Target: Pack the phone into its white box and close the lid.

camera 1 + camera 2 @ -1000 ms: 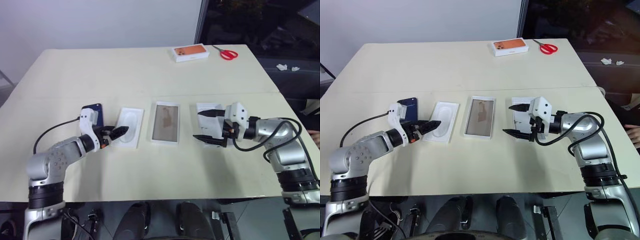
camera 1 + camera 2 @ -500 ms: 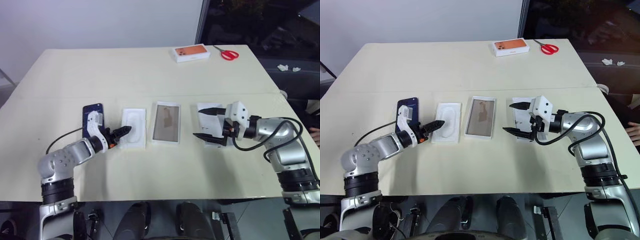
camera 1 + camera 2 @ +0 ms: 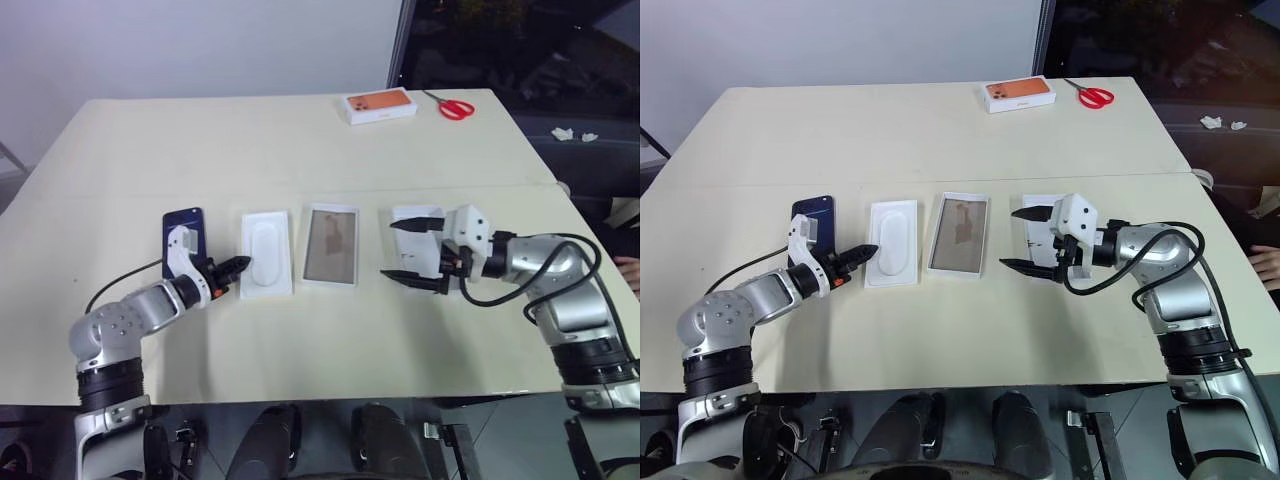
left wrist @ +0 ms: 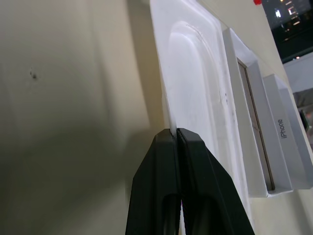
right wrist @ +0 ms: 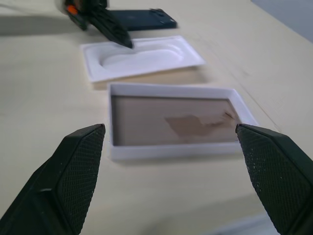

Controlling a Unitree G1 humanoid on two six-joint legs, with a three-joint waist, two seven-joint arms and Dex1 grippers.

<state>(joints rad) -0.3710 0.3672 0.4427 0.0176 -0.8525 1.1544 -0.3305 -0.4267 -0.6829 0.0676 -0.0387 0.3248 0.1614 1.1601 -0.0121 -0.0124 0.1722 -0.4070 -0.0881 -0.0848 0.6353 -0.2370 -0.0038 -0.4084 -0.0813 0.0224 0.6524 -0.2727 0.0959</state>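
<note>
Your phone (image 3: 184, 228) (glossy navy slab) lies flat on the desk (image 3: 300, 140), long axis running away from you, left of the insert (image 3: 266, 254). Left hand (image 3: 240, 265) pinches the insert's edge; right hand (image 3: 412, 250) gapes.

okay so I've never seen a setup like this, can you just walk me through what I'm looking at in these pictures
This is a two-armed robot at a table. Two pictures come from cameras in its head, looking down over its arms; the other two come from a camera on each wrist.

On the table lie, in a row, the phone, a white insert, the white box with a brownish inside, and the lid. Far back are an orange box and scissors.

The left gripper is shut on the insert's edge, seen close in the left wrist view. The right gripper is open over the lid, holding nothing.
</note>
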